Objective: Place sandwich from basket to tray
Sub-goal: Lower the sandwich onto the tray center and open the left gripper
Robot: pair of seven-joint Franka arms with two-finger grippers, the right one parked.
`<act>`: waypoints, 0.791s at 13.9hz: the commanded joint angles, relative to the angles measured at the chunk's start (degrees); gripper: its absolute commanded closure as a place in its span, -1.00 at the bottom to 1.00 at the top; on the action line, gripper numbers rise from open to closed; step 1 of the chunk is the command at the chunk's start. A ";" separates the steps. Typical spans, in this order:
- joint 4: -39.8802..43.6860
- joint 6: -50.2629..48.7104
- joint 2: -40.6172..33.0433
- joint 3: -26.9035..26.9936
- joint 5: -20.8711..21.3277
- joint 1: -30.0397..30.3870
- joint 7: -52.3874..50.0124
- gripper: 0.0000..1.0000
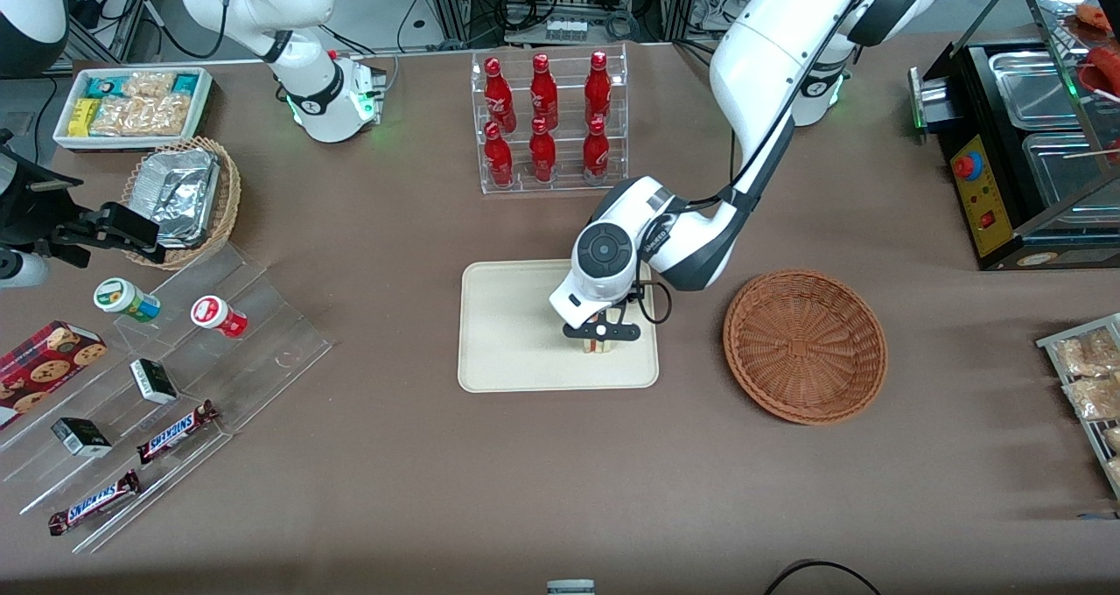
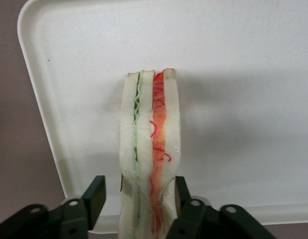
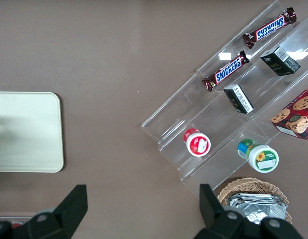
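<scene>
Pincer [image 1: 600, 333] pinches sandwich [image 2: 150, 149] upright over tray [image 1: 507, 332], near its basket-side [image 1: 805, 346] rim; open basket alongside.

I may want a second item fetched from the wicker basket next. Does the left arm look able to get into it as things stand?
Probably yes, once freed: the claw is over the tray around the sandwich, and the basket beside the tray lies open with nothing above it.
</scene>
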 commanded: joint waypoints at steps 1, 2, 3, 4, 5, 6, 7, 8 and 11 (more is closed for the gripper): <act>2.38 -0.58 0.91 0.43 -0.77 -0.37 -0.30 -1.00; 2.47 -0.58 0.82 0.43 -0.77 -0.37 -0.74 -1.00; 2.47 -0.58 0.82 0.52 -0.42 -0.37 -1.09 -1.00; 2.56 -0.49 0.82 0.70 -0.16 -0.55 -1.35 -1.00; 2.99 -0.84 0.65 0.70 -0.07 -0.38 -1.70 -1.00; 3.34 -0.93 0.38 0.70 -0.07 -0.37 -1.71 -1.00; 3.61 -0.58 0.21 0.70 -0.33 -0.20 -2.05 -1.00; 4.48 -0.66 0.29 0.78 -0.15 -0.11 -3.36 -1.00; 5.54 -1.28 -1.19 0.79 -0.24 1.64 -3.47 -1.00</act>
